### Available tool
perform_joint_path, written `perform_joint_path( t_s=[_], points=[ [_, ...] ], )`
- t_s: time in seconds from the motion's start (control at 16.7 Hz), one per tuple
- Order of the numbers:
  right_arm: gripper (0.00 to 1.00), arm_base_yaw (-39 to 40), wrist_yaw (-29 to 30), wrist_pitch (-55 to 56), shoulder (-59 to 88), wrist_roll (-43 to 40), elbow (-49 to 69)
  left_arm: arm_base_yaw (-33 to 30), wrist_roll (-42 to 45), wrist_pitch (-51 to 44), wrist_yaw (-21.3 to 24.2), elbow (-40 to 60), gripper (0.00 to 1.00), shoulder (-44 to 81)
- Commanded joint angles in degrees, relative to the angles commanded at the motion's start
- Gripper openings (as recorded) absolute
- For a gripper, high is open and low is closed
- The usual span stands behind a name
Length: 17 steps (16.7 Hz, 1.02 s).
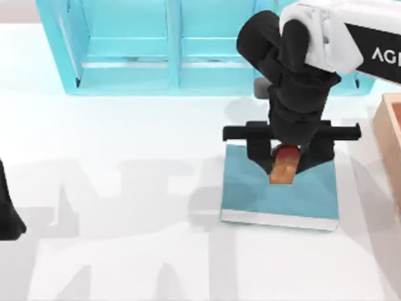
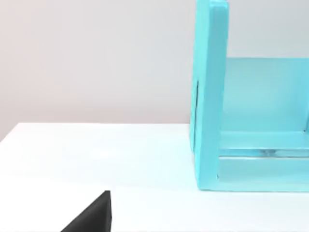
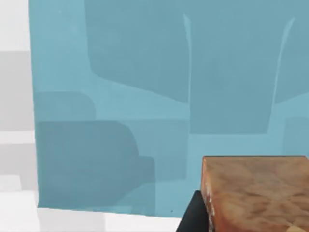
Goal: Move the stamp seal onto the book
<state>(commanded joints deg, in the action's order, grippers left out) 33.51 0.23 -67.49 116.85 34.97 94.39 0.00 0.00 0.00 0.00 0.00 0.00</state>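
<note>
Right gripper [image 1: 288, 164] up top pinching the stamp seal [image 1: 286, 166] just over the book [image 1: 279, 191], toward its 12 o'clock edge; could tip over if dropped from height; left gripper [image 1: 7, 216] parked at 9 o'clock.

Seal [image 1: 286, 165]: mottled amber-orange, redder at its top end (stone-like veining in the right wrist view). Book [image 1: 276, 199]: plain teal cover, white page edge. Shelf [image 1: 156, 47]: lighter turquoise. Table [image 1: 125, 157]: white. Box [image 1: 390, 141]: tan. Right gripper [image 1: 286, 157]: black
</note>
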Motion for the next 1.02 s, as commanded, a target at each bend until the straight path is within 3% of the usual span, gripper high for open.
perform_joint_path(
  t_s=[0.24,1.02],
  points=[
    [0.00,0.06,0.02,-0.25,-0.01,-0.02,0.20,0.00,0.00,0.00,0.00,0.00,1.00,0.00],
    [0.98,0.06,0.02,-0.25,-0.01,-0.02,0.20,0.00,0.00,0.00,0.00,0.00,1.00,0.00]
  ],
)
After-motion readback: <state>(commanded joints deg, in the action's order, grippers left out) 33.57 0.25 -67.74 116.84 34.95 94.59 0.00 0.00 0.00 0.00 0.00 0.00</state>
